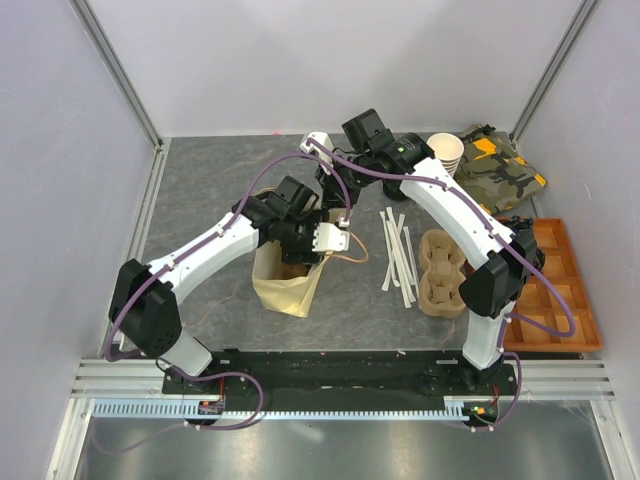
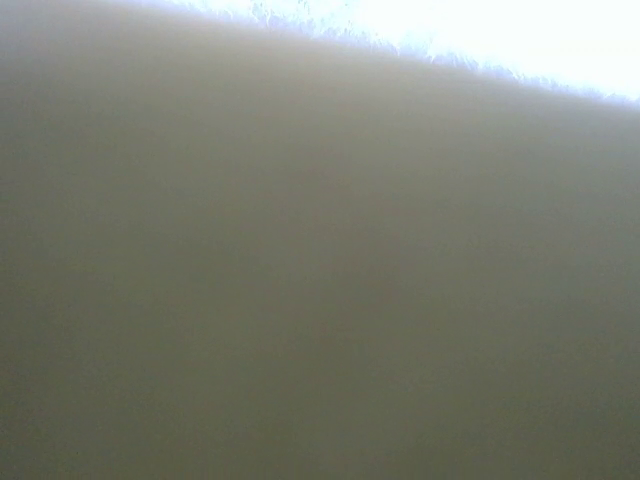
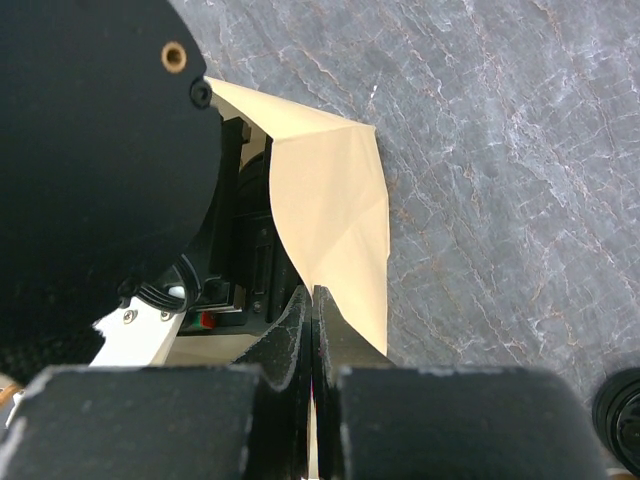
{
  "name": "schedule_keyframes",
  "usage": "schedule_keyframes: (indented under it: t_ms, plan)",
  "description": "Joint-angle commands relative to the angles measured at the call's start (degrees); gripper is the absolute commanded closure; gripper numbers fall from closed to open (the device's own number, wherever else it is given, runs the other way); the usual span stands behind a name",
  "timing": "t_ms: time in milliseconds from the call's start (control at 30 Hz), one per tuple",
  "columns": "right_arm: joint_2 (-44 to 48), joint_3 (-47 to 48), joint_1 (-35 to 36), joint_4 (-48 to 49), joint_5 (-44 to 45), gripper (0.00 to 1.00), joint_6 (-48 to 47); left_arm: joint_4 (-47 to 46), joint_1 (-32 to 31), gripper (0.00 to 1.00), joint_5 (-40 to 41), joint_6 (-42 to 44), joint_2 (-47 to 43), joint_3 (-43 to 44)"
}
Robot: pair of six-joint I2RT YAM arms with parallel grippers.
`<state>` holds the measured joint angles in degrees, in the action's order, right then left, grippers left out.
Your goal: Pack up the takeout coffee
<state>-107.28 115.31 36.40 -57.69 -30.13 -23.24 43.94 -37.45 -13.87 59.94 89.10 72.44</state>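
Observation:
The takeout coffee is out of view in every frame. A tan paper bag (image 1: 285,288) stands at the table's middle with its mouth up. My left arm's wrist (image 1: 292,228) reaches down into that mouth, and its fingers are hidden inside. The left wrist view shows only a blurred tan-grey surface with bright light along the top edge. My right gripper (image 3: 312,298) is shut on the bag's upper edge (image 3: 340,210), pinching the paper between its black fingers (image 3: 335,330). It holds that rim from the far right side (image 1: 336,222).
A moulded cardboard cup carrier (image 1: 440,270) lies right of the bag, with several white wrapped sticks (image 1: 398,255) between them. An orange divided tray (image 1: 555,285) sits at the right edge. At the back right are a stack of lidless paper cups (image 1: 445,152) and a camouflage pouch (image 1: 500,168).

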Motion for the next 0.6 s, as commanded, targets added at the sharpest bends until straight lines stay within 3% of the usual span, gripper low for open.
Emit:
schedule_keyframes:
  t_ms: [0,200,567]
  plan:
    - [0.1,0.2,0.9,-5.0,-3.8,1.0,0.1,2.6,-0.1,0.28,5.2,-2.7,0.8,-0.4]
    - [0.8,-0.4,0.9,-4.9,-3.9,1.0,-0.1,-2.3,-0.9,0.17,5.7,-3.0,-3.0,-3.3]
    - [0.8,-0.4,0.9,-4.9,-3.8,1.0,-0.4,-9.0,-1.4,0.1,6.0,-2.6,-8.0,-7.6]
